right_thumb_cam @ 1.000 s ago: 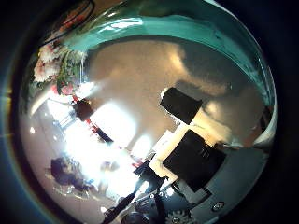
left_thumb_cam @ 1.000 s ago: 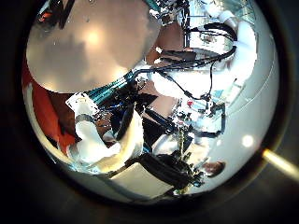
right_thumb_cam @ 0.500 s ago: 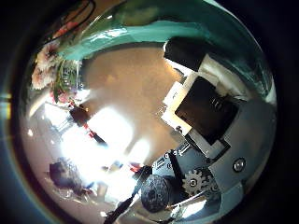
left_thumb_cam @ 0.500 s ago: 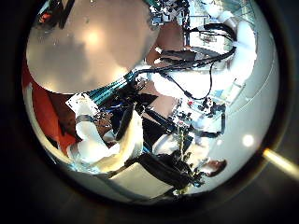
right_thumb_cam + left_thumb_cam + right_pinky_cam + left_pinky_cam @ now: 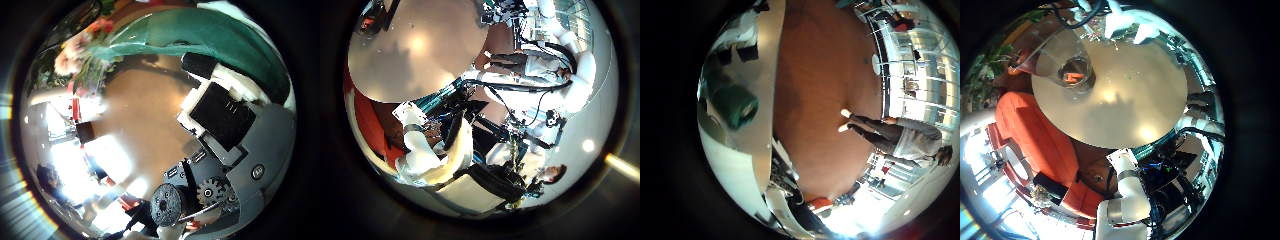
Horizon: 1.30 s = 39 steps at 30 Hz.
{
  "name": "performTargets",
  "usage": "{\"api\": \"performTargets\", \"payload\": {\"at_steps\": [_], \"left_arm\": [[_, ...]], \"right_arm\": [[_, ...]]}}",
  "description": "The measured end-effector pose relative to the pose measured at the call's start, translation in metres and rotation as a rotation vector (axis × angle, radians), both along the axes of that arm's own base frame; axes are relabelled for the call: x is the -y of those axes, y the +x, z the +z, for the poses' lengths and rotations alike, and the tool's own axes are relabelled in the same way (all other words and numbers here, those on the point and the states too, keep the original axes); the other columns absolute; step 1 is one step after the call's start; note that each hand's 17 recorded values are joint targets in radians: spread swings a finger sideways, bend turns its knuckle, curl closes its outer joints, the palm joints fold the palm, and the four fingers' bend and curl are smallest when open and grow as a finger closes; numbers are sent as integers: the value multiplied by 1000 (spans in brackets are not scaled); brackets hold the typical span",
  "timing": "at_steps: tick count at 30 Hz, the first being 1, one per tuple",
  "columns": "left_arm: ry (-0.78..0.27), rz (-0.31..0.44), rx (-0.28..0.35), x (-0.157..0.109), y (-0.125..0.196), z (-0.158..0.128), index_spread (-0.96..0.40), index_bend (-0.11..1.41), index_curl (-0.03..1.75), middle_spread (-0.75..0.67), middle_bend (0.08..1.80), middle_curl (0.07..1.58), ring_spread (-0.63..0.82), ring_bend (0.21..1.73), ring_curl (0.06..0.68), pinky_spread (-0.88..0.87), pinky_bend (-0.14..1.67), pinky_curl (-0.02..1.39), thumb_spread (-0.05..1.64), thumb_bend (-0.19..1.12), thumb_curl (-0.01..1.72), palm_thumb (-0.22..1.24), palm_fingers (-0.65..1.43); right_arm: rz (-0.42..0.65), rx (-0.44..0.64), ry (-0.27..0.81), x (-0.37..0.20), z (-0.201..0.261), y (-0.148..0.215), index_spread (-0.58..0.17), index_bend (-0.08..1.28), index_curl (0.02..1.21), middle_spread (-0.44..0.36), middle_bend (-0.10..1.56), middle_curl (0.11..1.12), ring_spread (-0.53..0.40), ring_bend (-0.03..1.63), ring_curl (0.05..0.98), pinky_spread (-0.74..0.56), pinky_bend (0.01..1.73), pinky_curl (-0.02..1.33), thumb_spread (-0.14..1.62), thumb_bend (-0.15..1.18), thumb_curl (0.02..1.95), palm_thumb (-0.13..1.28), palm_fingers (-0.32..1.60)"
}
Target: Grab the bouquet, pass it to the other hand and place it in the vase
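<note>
Your bouquet lies close against the right hand, filling much of that palm's thumb-side view. Its long axis runs across the palm, past the fingertips. The flower heads point away to one end, and the wrapped stem end stretches the opposite way behind the fingers. You will find one fingertip right at the wrapper's edge. I cannot tell whether the fingers grip the wrapper or only rest beside it, so treat the right hand's hold as unconfirmed.

From the little-finger side of the same palm, part of the wrapper shows beside a table edge, with open floor beyond.

The left hand sits well above a round table. It holds nothing that the views show, and I cannot tell how far its fingers are bent.

A clear vase stands upright on that round table, near its rim and apart from both hands. What lies inside it is unclear. A sofa sits just beside the table.
</note>
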<state>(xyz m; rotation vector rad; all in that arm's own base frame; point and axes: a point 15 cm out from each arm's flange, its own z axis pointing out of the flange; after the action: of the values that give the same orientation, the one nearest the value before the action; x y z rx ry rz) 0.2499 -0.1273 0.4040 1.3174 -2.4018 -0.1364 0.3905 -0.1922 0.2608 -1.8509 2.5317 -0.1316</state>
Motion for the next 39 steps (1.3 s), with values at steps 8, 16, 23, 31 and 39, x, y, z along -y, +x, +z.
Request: {"api": "performTargets", "payload": {"at_steps": [8, 16, 23, 31, 39], "left_arm": [[-9, -4, 12, 0, -1, 6, 76, 181, 355, 461, 181, 284, 577, 429, 205, 537, 200, 324, 1163, -19, 312, 359, 81], [-61, 27, 56, 5, 6, 28, 65, 188, 361, 447, 188, 289, 563, 428, 206, 532, 194, 318, 1163, -19, 312, 359, 119], [-242, 129, 80, 6, 13, 55, 60, 202, 382, 385, 203, 308, 534, 433, 205, 500, 176, 298, 1166, -18, 313, 362, 214], [-506, 229, 82, 15, 27, 85, 64, 200, 405, 309, 228, 338, 497, 444, 204, 468, 172, 273, 1173, -19, 314, 365, 286], [-779, 271, 61, 43, 40, 117, 99, 171, 398, 292, 228, 353, 490, 475, 207, 455, 189, 268, 1146, -28, 312, 309, 270]], "right_arm": [[31, 178, 106, -37, 78, -16, -301, 1111, 976, -167, 1310, 896, -203, 1433, 700, -199, 1371, 673, 888, 59, 779, 1171, 1139], [35, 371, 320, -66, 146, -47, -268, 1131, 963, -149, 1332, 873, -195, 1446, 708, -193, 1348, 716, 874, 38, 864, 1159, 1138], [51, 519, 522, -92, 190, -59, -252, 1142, 950, -140, 1345, 854, -191, 1449, 709, -194, 1325, 747, 871, 24, 930, 1149, 1138], [165, 639, 890, -134, 224, -66, -237, 1161, 934, -135, 1357, 833, -189, 1453, 710, -198, 1297, 787, 869, 8, 1003, 1141, 1141], [368, 648, 1247, -172, 249, -79, -230, 1171, 924, -132, 1367, 818, -188, 1461, 710, -197, 1277, 821, 867, -3, 1063, 1137, 1139]]}}
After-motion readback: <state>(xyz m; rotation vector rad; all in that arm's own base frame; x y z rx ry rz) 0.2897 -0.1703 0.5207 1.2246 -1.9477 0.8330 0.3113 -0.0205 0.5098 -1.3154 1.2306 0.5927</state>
